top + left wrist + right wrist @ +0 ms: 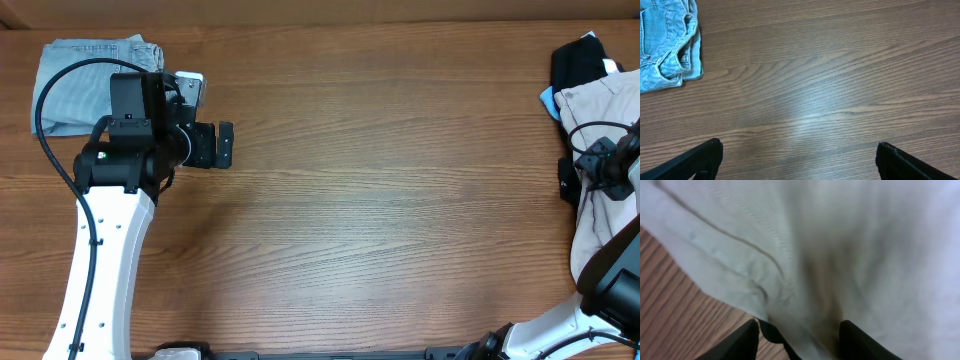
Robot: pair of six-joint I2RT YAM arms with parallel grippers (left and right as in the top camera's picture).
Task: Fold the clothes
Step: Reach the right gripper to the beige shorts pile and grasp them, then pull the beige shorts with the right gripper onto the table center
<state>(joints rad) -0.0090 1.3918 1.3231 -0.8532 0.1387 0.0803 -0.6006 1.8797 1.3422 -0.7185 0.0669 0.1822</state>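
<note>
A broad brown wood-grain table (pixel 380 200) is lying flat and smooth, with its whole middle offering open room between the arms. At its right edge, light beige cotton shorts (pixel 610 110) are lying crumpled, soft and finely woven, running off the overhead view. A folded, faded light-blue denim garment (pixel 75 75) is sitting at the far-left corner, its stitched hems showing. A black garment (pixel 578 62) is bunching just behind the shorts. The left gripper (pixel 222 145) is hovering over bare wood, near the denim's edge, jaws spread wide. The right gripper (pixel 800 340) is closing on a gathered fold of the shorts, jaws narrowed.
</note>
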